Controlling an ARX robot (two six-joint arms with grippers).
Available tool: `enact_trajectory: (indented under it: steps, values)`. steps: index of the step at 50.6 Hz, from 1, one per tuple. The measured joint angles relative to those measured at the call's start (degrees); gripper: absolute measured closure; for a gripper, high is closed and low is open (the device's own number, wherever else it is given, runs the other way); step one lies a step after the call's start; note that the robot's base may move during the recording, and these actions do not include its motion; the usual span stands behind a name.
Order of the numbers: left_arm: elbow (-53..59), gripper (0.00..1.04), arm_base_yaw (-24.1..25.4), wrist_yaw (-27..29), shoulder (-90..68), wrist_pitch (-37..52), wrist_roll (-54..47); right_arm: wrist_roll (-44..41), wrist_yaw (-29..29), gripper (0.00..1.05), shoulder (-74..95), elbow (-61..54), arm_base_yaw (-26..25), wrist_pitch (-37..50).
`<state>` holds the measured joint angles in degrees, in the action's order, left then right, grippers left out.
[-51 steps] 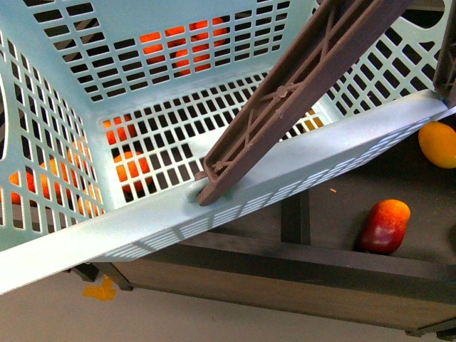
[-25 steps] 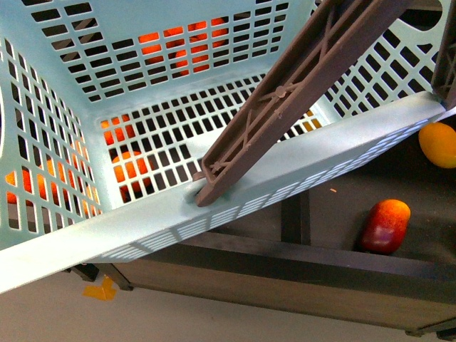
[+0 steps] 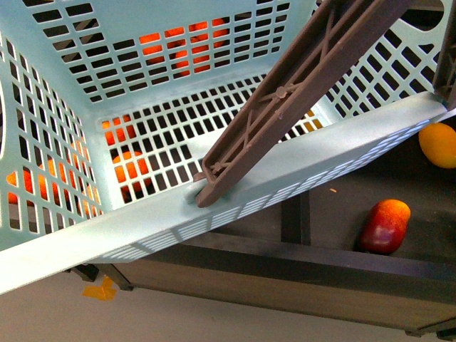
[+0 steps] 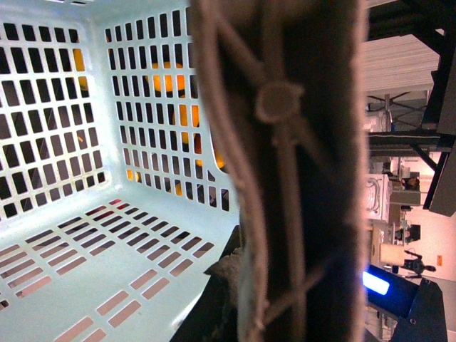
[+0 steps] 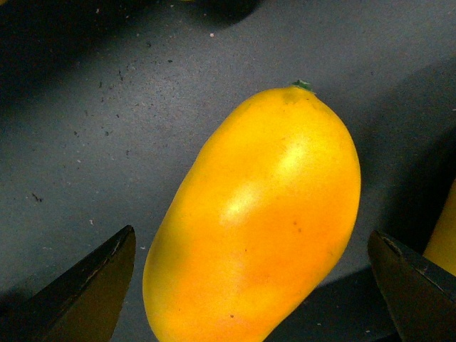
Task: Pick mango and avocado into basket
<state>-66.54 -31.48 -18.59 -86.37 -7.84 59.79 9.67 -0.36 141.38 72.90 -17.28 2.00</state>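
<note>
Mango first, from the front view: it lies on the dark shelf at the far right, outside the basket and just below its near rim. A red-and-yellow fruit sits nearer on the same shelf. The basket is tilted and fills most of the picture, its brown handle slanting across it, with orange fruit glowing through the lattice. Neither gripper shows here.

The left wrist view adds the basket's inside, which holds nothing. The handle runs right across the lens, so close that I cannot tell whether the left gripper has hold of it.

Only the right wrist view shows the pick. The right gripper hangs over the mango, its fingertips spread wide to either side, touching nothing. The fruit lies slantwise to the jaws. I would turn the wrist a little so the pads meet its narrow middle, then go lower and squeeze gently, since that smooth skin could slip. No avocado appears anywhere.
</note>
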Motion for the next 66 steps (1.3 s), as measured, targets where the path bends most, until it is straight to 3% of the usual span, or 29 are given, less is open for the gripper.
enact_trajectory:
  steps: [45,57,66]
  values:
    - [0.0,1.0,0.0,0.0,0.0,0.0,0.0,4.6,-0.6,0.09,8.4,11.0,1.4,-4.3]
    - [0.0,1.0,0.0,0.1,0.0,0.0,0.0,4.7,-0.3,0.39,8.7,11.1,1.4,-4.7]
    - [0.0,1.0,0.0,0.1,0.0,0.0,0.0,4.7,-0.4,0.42,8.6,10.7,1.4,-4.3]
